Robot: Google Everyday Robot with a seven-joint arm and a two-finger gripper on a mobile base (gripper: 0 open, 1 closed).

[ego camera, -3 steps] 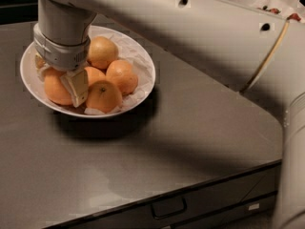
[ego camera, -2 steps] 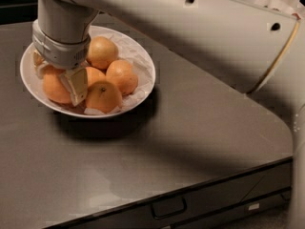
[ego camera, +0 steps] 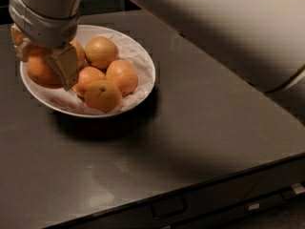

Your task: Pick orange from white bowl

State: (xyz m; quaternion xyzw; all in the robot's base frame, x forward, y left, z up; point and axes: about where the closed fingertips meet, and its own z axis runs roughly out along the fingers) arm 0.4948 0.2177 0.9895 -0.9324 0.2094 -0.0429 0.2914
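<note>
The white bowl (ego camera: 146, 65) with a crumpled paper lining sits at the far left of the dark table and holds several oranges. My gripper (ego camera: 43, 56) hangs over the bowl's left side. One finger (ego camera: 65, 67) is on the right of the large deep-orange orange (ego camera: 40, 73), the other finger (ego camera: 21, 46) on its left. The jaws are closed on this orange, which is low over the bowl's left edge. A smaller orange with a green stem dot (ego camera: 102, 96) lies at the bowl's front.
Three other oranges (ego camera: 101, 51) (ego camera: 122, 76) (ego camera: 87, 78) lie in the bowl right of the gripper. My arm (ego camera: 224, 27) spans the upper right of the view. The dark table (ego camera: 200, 142) has a front edge with drawer handles (ego camera: 167, 207).
My gripper has moved up and to the left within the bowl, and the large orange between its fingers has moved with it. The other oranges have stayed in place.
</note>
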